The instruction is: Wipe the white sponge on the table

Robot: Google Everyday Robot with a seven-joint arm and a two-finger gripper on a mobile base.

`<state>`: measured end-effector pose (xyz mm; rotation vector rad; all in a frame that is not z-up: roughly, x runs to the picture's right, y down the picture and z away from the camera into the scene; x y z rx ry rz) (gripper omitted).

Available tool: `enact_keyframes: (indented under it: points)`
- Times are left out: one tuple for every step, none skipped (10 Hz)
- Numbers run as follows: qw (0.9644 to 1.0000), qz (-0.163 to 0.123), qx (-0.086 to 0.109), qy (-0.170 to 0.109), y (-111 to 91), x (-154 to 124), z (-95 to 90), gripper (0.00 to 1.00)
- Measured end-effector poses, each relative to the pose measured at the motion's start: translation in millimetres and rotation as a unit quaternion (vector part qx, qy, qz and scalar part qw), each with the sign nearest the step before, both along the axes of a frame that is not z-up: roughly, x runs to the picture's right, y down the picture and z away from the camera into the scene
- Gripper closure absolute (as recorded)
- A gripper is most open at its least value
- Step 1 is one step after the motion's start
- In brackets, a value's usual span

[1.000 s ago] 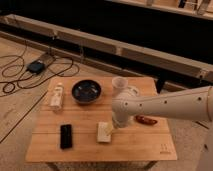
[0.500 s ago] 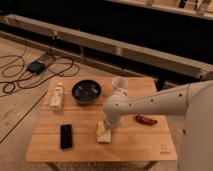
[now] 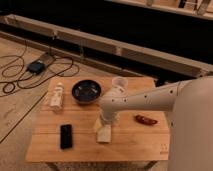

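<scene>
We find the tool [image 3: 103,121] low over the small cream-white rectangular sponge [image 3: 104,134], which lies on the light-wood plank bench [image 3: 140,145] a little left of its middle and towards the near edge, just right of the flat black phone [image 3: 65,136]. A second ago the white arm [image 3: 150,100] hung further right with the tool beside the sponge rather than above it. Since then it has swung left and down, so the tool now covers the sponge's far end, while the near end shows pale below it. The sponge itself seems not to have shifted in that time, and neither have the phone, the dark round bowl [image 3: 86,91], the white labelled bottle [image 3: 56,96] lying at the left, or the translucent cup [image 3: 119,83] behind the arm. The small reddish-brown object [image 3: 145,119] on the right now lies clear of the arm. The tool's jaws stand spread wide and hold nothing (whether they straddle the sponge or merely hover at its end we cannot make out from here). We judge that the approach is all but finished and that the grasp is the step in hand. The wiping across the bench has not begun. The next move probably calls for settling the jaws around the block and closing gently, since so soft a thing may squash or skid aside towards the phone.
</scene>
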<state>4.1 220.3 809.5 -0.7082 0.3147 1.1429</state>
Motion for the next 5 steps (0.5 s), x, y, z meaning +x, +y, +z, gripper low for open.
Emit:
enact_keyframes:
  points:
    - [1.0000, 0.001, 0.000, -0.002, -1.8, -1.5, 4.2, 0.20]
    - [1.0000, 0.004, 0.000, -0.003, -4.1, -1.8, 8.8, 0.20]
    - [1.0000, 0.006, 0.000, -0.002, -5.4, -1.2, 11.5, 0.20]
    - [1.0000, 0.008, -0.001, -0.001, -5.6, 0.8, 15.5, 0.20]
    - [1.0000, 0.008, -0.003, 0.000, -4.8, 2.1, 17.9, 0.20]
